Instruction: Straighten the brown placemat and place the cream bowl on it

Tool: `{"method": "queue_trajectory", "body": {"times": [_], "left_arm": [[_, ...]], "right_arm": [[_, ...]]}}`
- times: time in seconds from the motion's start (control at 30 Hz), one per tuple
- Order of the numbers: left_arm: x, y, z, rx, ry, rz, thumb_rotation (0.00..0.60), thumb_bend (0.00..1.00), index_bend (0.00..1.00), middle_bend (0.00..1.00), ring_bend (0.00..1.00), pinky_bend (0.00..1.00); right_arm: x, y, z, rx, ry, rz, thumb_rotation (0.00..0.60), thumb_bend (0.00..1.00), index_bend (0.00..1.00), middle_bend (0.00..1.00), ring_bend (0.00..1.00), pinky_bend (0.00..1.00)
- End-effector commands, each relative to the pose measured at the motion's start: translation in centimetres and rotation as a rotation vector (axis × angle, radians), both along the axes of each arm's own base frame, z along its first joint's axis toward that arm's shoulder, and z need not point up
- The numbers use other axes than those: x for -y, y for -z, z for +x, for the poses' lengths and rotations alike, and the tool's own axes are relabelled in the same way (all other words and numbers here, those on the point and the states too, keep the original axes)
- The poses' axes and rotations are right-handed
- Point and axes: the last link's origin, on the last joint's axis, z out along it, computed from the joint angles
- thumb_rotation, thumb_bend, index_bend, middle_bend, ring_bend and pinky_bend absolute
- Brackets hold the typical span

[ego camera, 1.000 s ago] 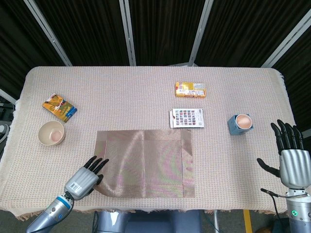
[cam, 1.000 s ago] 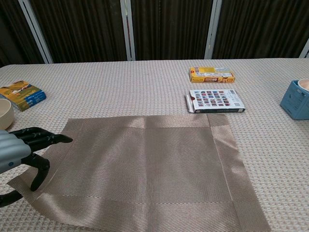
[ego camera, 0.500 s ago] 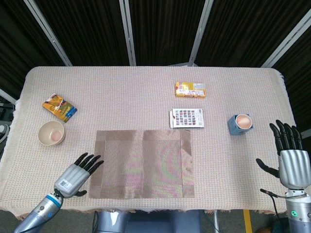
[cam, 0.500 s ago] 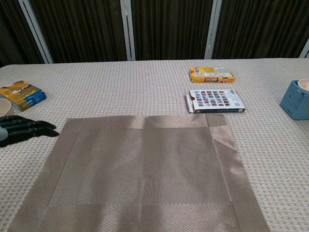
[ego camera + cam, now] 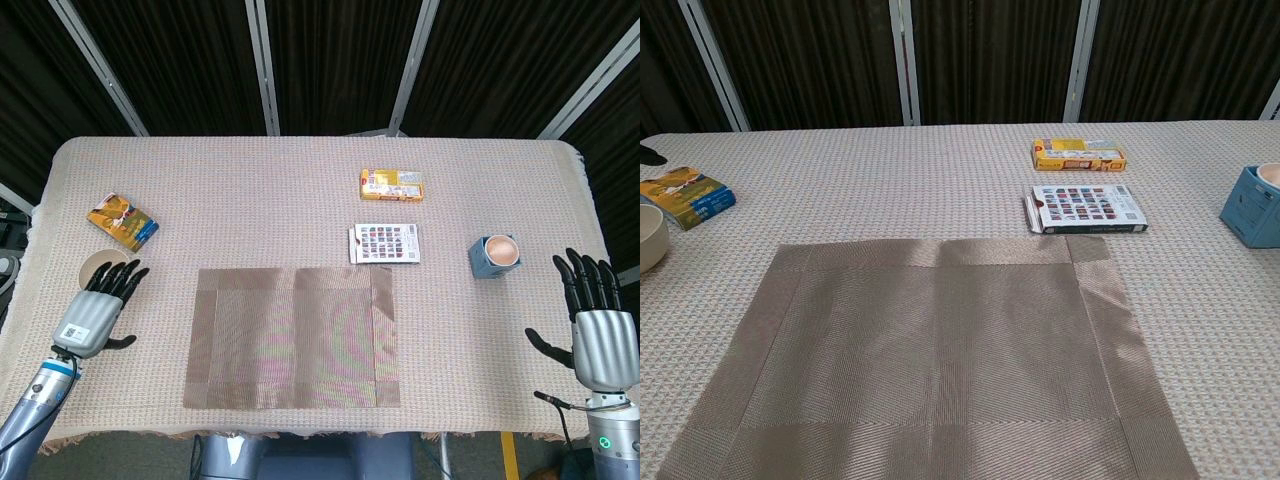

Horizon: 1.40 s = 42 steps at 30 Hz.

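Head view: the placemat (image 5: 290,337) lies flat and square on the tablecloth (image 5: 300,180), edges parallel to the table's front. The bowl (image 5: 98,262) sits left of the placemat, well apart from it and mostly hidden under the left hand (image 5: 97,308), whose fingers are spread and hold nothing; contact with the bowl cannot be told. The right hand (image 5: 598,330) is far right of the placemat, upright, fingers extended and apart, empty. Just beyond the placemat's far right corner lies a white box (image 5: 384,243) with a grid of coloured squares; beyond that, a yellow box (image 5: 391,185). A blue cup (image 5: 494,254) stands right of the placemat, a colourful packet (image 5: 123,221) to its far left. No writing is legible.

Chest view: only a left fingertip shows of the hands, at the left edge. The placemat (image 5: 930,360) fills the foreground, its woven border visible. The bowl (image 5: 650,238) shows only at the left edge. The white box (image 5: 1084,209) nearly touches the placemat's far right corner. Printing on the yellow box (image 5: 1077,154) and packet (image 5: 686,195) is unreadable; the cup (image 5: 1252,205) is cut off at right.
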Motion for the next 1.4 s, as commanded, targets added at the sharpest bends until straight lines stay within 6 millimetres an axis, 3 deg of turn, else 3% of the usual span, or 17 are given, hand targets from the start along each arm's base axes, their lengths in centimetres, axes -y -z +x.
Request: {"method": "queue_trajectory", "body": {"times": [0.03,0.3,0.47,0.6,0.77,0.93,1.2,1.4], "left_arm": [[-2.5,1.1,-3.8,0.043,-0.091,0.036,0.6,0.0,0.07,0.0,0.0,0.0],[-4.0,2.6,-8.0,0.027,-0.174,0.043,0.6,0.02,0.23,0.0,0.0,0.0],[-4.6,3.1,-9.3,0.014,-0.208,0.044,0.6,0.12,0.29,0.0,0.0,0.0],[-5.0,3.7,-10.1,-0.014,-0.221,0.046,0.6,0.23,0.39,0.0,0.0,0.0],[-5.2,4.0,-10.4,-0.033,-0.216,0.06,0.6,0.4,0.55,0.0,0.0,0.0],[-5.2,4.1,-10.5,-0.047,-0.218,0.07,0.6,0.42,0.67,0.0,0.0,0.0],[-5.1,3.5,-9.7,-0.023,-0.185,0.102,0.6,0.43,0.7,0.0,0.0,0.0],[-5.2,2.9,-6.8,0.033,-0.091,0.103,0.6,0.43,0.7,0.0,0.0,0.0]], "right_arm": [[0.0,0.0,0.0,-0.001,0.001,0.002,0.6,0.0,0.0,0.0,0.0,0.0],[0.2,0.4,-0.1,-0.008,0.006,0.016,0.6,0.0,0.0,0.0,0.0,0.0],[0.3,0.5,-0.2,-0.009,0.007,0.018,0.6,0.0,0.0,0.0,0.0,0.0],[0.3,0.5,-0.2,-0.01,0.009,0.018,0.6,0.0,0.0,0.0,0.0,0.0],[0.3,0.6,-0.3,-0.012,0.011,0.022,0.6,0.0,0.0,0.0,0.0,0.0],[0.3,0.6,-0.2,-0.01,0.011,0.02,0.6,0.0,0.0,0.0,0.0,0.0],[0.3,0.5,-0.2,-0.005,0.01,0.021,0.6,0.0,0.0,0.0,0.0,0.0],[0.3,0.4,-0.1,0.001,0.007,0.02,0.6,0.0,0.0,0.0,0.0,0.0]]}}
